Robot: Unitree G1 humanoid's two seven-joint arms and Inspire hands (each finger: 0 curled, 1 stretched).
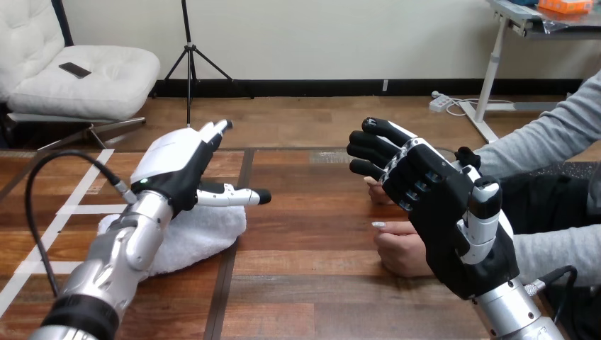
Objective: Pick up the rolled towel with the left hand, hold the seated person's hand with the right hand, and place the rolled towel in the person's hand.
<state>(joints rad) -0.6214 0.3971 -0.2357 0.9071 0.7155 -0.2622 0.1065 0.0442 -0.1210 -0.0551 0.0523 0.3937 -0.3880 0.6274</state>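
**White towel on brown wood, black-and-white hands above**

The counter (pixel 305 283) is reddish-brown wood laid in planks, split by dark seams, and white tape strips (pixel 78 210) cross its left part. The rolled towel (pixel 209 230) is plain white. The left hand (pixel 173 159) shows a white shell over black, and its fingers (pixel 216 131) are white with black tips. The right hand (pixel 439 212) shows a black palm and black fingers (pixel 375 131), with a thumb banded black and white. The left forearm (pixel 120 262) is silver with a black band low down, and the right forearm (pixel 514 312) is silver too. The person's sleeve (pixel 546 142) is grey.
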